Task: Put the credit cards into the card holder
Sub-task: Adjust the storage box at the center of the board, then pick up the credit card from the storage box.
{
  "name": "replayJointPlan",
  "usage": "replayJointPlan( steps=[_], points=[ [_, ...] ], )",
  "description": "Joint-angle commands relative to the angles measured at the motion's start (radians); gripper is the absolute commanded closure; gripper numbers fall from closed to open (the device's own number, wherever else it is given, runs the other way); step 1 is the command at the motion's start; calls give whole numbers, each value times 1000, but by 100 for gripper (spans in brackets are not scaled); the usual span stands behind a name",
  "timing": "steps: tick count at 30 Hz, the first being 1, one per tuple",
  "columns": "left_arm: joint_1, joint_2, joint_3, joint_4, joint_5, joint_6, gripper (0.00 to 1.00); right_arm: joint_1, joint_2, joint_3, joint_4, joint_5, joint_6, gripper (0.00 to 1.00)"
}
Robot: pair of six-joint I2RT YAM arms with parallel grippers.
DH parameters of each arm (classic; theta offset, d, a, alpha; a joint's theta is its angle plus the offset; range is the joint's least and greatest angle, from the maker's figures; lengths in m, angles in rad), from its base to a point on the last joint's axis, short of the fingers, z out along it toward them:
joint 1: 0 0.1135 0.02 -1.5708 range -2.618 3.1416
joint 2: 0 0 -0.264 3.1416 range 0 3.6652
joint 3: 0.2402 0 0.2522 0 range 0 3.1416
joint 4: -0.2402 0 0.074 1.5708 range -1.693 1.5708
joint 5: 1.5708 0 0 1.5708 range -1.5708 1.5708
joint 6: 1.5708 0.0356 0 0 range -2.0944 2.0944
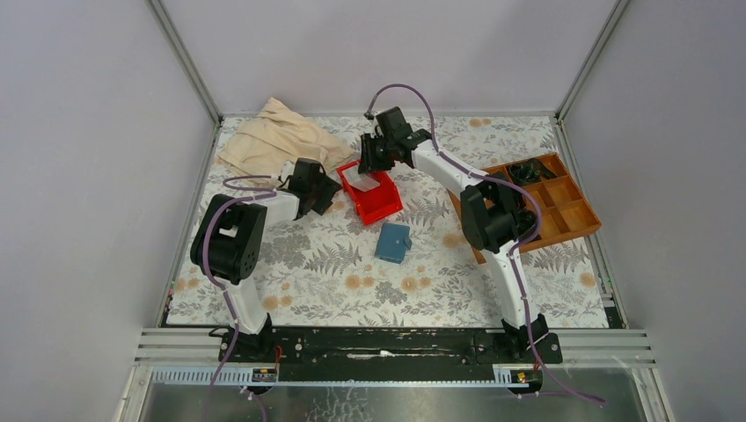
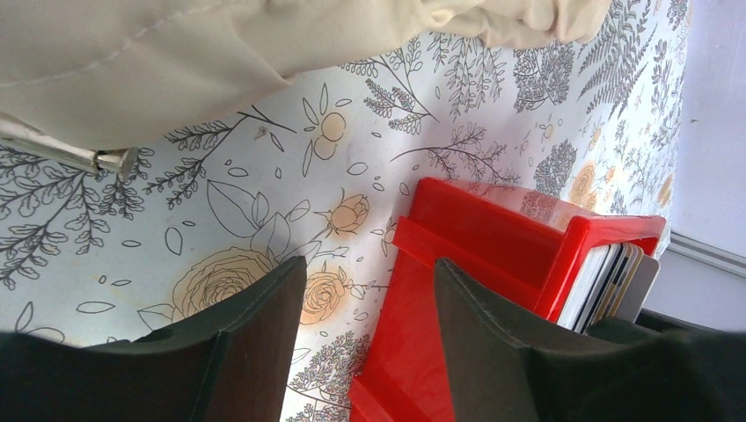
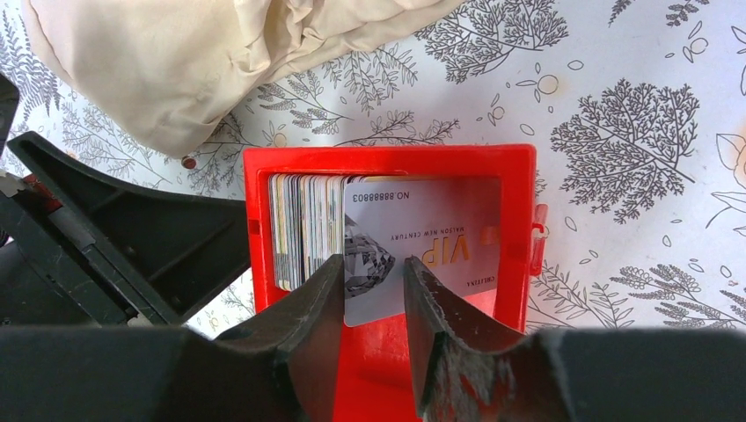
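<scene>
Pickup step: right gripper (image 3: 372,268) is hovering over red plastic bin (image 3: 387,158), fingers parted, silver flat credit card (image 3: 440,237) inside unclamped; left gripper (image 2: 368,268) is standing spread beside bin; teal-blue folding card holder (image 1: 392,242) is lying closed near bin. Next: isolating one card.

Overhead rear view; both wrist cameras close on red bin (image 3: 387,158).

A floral-print tabletop (image 1: 352,281) carries a crumpled beige cloth (image 1: 277,141) at the far left, a red bin (image 1: 378,204), a teal card holder (image 1: 392,242), and a wooden tray (image 1: 572,215) at right.
</scene>
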Motion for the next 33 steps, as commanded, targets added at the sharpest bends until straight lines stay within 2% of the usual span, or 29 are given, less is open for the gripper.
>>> replayJointPlan(
  steps=[1,13,24,33],
  points=[
    [0,17,-41,-67,20,22,37,23,-86,32,-25,-37,14,64],
    [-4,8,-51,-61,18,17,37,24,-119,41,-58,-13,-9,68],
    [-7,-9,-60,-57,15,14,37,29,-156,31,-103,79,-62,74],
    [-11,-27,-64,-56,10,21,37,44,-232,-41,-107,329,-139,95]
  ],
)
